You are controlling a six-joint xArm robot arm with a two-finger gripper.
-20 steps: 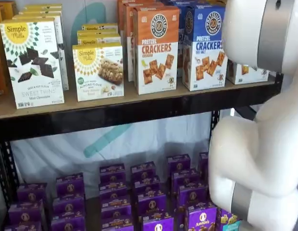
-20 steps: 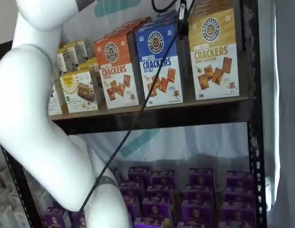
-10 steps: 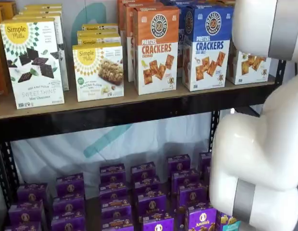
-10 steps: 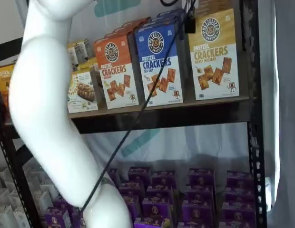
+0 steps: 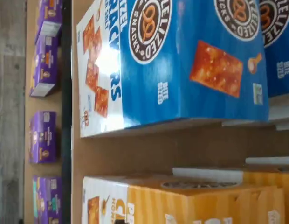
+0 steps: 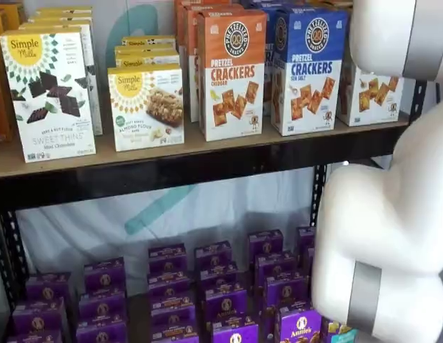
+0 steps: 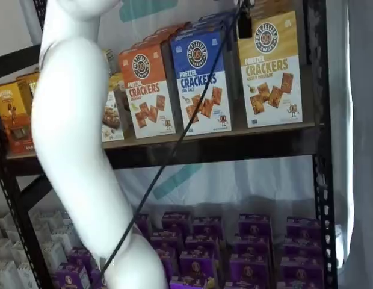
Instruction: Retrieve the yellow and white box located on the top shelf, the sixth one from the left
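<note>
From my remote seat, the white arm rises in a long curve across the left of one shelf view. In a shelf view its thick joints fill the right side. All I see of the gripper is a dark piece at the upper edge, just in front of the yellow and white box. Its jaws are spread as wide as they go, with nothing in them.

That box stands upright at the right end of the top shelf, against the rack post. It reads "PRETZEL CRACKERS" under a round "Pretzelized Snacks" logo. In a shelf view only its white lower part shows behind the arm. The wrist view, turned on its side, shows its yellow top close up, apart from the blue box.

The blue box says "Sea Salt", and the orange box beside it says "Cheddar". Further left stand a Simple Mills "Sweet Thins" box and a smaller Simple Mills bar box. Purple boxes fill the lower level. A black cable slants across the blue box and the shelf edge.
</note>
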